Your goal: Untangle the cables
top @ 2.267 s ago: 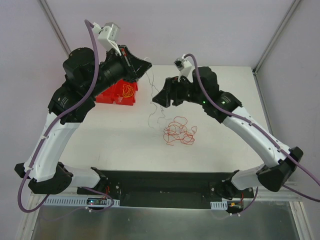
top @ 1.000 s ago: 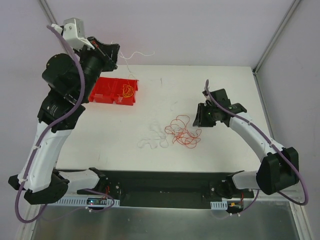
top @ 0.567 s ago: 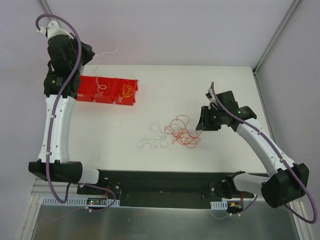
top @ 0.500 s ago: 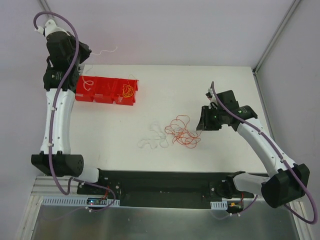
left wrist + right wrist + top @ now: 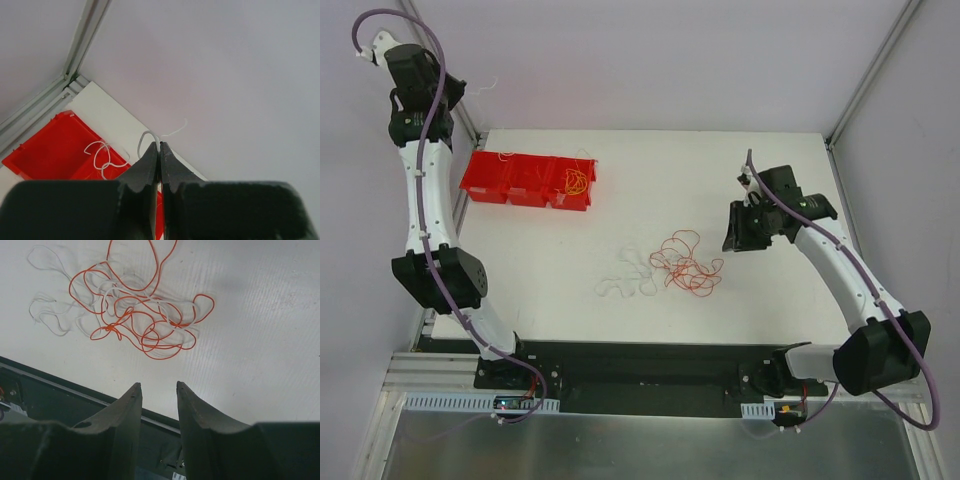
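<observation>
Left gripper (image 5: 159, 146) pinches white wire (image 5: 149, 135) high at far left.
Right gripper (image 5: 157, 387), parted and empty, hovers right of the red tangle (image 5: 140, 315).

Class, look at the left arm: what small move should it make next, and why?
Probably open the left gripper. Its jaws are shut on a white wire whose loops seem to hang over the red bin, so releasing should drop it in.

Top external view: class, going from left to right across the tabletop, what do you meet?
Red bin tray → loose white cable → orange cable tangle → right gripper, fingers apart.
</observation>
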`<state>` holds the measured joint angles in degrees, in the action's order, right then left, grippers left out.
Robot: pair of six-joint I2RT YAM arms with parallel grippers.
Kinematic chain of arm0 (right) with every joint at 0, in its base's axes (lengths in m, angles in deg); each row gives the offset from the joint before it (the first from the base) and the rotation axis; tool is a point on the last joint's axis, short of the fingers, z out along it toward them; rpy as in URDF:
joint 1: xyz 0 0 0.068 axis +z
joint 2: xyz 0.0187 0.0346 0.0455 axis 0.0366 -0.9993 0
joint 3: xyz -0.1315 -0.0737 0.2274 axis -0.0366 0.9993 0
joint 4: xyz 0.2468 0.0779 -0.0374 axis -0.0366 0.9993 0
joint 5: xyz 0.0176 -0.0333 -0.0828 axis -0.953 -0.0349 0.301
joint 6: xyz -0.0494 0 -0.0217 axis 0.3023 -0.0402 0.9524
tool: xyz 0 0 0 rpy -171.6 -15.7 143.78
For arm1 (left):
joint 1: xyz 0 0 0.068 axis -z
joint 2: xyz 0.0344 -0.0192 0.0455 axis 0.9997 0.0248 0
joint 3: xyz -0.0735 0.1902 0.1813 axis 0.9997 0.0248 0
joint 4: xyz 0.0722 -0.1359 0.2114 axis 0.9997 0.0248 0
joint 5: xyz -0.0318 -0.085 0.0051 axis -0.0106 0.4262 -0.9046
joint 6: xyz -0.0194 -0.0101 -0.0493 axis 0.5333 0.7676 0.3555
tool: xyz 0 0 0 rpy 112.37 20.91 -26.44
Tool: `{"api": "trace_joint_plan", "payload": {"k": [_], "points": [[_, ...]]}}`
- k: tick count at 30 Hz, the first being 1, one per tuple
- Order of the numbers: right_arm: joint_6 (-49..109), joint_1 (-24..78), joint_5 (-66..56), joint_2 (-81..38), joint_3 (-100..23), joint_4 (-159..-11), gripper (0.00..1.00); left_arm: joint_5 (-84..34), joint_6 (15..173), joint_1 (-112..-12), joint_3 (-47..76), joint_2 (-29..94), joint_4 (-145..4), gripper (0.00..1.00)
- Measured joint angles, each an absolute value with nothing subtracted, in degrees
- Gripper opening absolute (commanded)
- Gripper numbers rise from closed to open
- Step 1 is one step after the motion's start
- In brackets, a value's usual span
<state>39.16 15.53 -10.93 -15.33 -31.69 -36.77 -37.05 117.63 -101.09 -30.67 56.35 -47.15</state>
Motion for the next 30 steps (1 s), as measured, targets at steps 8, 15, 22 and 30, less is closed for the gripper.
{"api": "trace_joint_plan", "payload": {"k": [8,15,22,30], "points": [[39.8,11.9,-10.4,-15.3,-31.7,-35.6,0.37,-38.7,119.2,-102.9,-25.1,56.8,-48.9,0.00],[39.8,11.6,-11.1,-15.3,-31.6,-35.4,0.37,-41.0,119.2,-102.8,-18.0,56.4,-49.8,0.00],[39.8,11.6,-11.3,-15.3,-31.6,-35.5,0.37,-42.4,119.4,-102.8,-8.2,54.3,-49.9,0.00],[39.8,11.6,-11.4,-15.2,-30.8,-35.5,0.37,-45.4,120.0,-102.8,-7.6,56.0,-47.4,0.00]]}}
